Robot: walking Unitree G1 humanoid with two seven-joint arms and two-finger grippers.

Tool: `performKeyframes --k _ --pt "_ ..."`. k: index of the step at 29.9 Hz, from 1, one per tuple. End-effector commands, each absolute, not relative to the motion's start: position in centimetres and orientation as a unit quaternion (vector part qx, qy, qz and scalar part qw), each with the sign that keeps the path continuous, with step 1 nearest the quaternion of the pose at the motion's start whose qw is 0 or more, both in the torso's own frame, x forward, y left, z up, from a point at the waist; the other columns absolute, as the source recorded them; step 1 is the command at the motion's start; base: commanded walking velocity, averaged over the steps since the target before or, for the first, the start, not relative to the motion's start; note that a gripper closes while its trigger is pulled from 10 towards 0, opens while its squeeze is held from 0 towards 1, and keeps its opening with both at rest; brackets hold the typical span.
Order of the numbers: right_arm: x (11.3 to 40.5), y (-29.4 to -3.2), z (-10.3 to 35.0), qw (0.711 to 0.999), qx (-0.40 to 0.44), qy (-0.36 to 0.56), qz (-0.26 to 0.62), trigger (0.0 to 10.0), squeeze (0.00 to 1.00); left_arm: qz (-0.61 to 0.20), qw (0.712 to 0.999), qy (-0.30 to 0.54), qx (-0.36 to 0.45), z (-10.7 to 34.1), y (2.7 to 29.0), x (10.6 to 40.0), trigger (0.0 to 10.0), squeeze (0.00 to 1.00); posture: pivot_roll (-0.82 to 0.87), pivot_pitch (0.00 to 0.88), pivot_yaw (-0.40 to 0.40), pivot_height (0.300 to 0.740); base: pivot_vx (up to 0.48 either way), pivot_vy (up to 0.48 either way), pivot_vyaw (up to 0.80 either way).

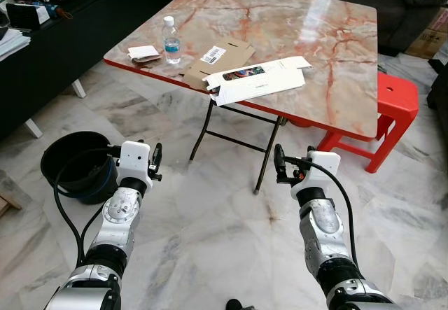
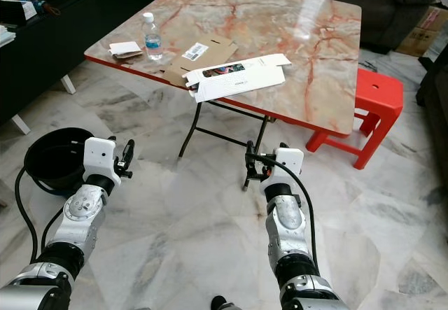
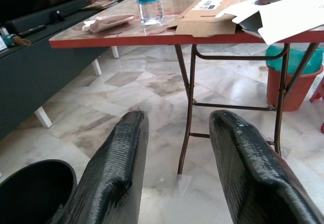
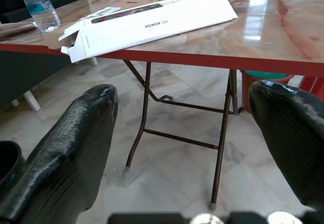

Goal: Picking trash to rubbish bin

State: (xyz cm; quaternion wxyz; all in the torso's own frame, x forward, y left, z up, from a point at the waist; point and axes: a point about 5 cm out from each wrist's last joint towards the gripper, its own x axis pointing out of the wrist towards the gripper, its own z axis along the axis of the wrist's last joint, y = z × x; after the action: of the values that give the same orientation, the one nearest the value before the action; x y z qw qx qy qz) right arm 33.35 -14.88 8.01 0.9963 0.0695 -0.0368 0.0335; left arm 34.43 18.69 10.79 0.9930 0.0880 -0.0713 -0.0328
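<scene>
Both tools raised before the marble surface (image 1: 336, 51), open and empty.
Left tool (image 1: 155, 161) near black bin (image 1: 73, 159); right tool (image 1: 278, 164) apart; white box (image 1: 259, 80), bottle (image 1: 171, 40) lie on surface.

Head stereo pair: high, looking forward and down over both arms onto tabletop (image 1: 294, 30), marble floor (image 1: 210, 233), black bin (image 1: 73, 159); right eye offset slightly. Left wrist view: low, slightly above tabletop edge, facing water bottle (image 3: 148, 1) and brown cardboard (image 3: 210, 16). Right wrist view: low, near, facing white box (image 4: 152, 24). All views share tabletop's near edge and folding legs (image 1: 266, 152).
</scene>
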Motion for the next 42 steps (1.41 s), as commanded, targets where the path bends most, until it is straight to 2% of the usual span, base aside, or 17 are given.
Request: performKeyframes --k 1,7,17,23,26,35,42 --pt "33.23 -14.95 7.70 0.997 0.071 -0.029 0.030 10.0 0.00 -0.034 0.992 -0.073 0.092 11.18 18.85 34.64 10.0 0.00 0.16 0.143 -0.032 0.740 0.000 0.000 -0.79" --pt "33.25 -14.90 7.73 0.997 0.071 -0.029 0.030 10.0 0.00 -0.030 0.990 -0.070 0.117 11.20 18.82 34.73 10.0 0.00 0.16 0.141 -0.029 0.740 0.000 0.000 -0.79" --pt "33.24 -14.94 7.69 0.997 0.070 -0.028 0.030 10.0 0.00 -0.032 0.992 -0.073 0.101 11.28 18.74 34.73 10.0 0.00 0.16 0.145 -0.030 0.740 0.000 -0.026 -0.78" --pt "33.16 -14.93 7.61 0.997 0.070 -0.027 0.030 10.0 0.00 -0.030 0.988 -0.071 0.135 11.27 18.73 34.75 10.0 0.00 0.16 0.148 -0.030 0.740 0.000 -0.210 -0.78" --pt "33.15 -14.90 7.58 0.997 0.070 -0.027 0.031 10.0 0.00 -0.031 0.991 -0.070 0.107 11.18 18.68 34.74 10.0 0.00 0.16 0.149 -0.030 0.740 0.000 -0.470 -0.78" --pt "33.13 -14.92 7.59 0.996 0.074 -0.029 0.029 10.0 0.00 -0.034 0.991 -0.075 0.104 11.30 18.57 34.70 10.0 0.00 0.16 0.150 -0.031 0.740 0.000 0.000 -0.76" --pt "33.16 -14.90 7.62 0.996 0.078 -0.030 0.029 10.0 0.00 -0.038 0.991 -0.077 0.102 11.45 18.47 34.79 10.0 0.00 0.16 0.147 -0.028 0.740 0.000 0.000 0.00"
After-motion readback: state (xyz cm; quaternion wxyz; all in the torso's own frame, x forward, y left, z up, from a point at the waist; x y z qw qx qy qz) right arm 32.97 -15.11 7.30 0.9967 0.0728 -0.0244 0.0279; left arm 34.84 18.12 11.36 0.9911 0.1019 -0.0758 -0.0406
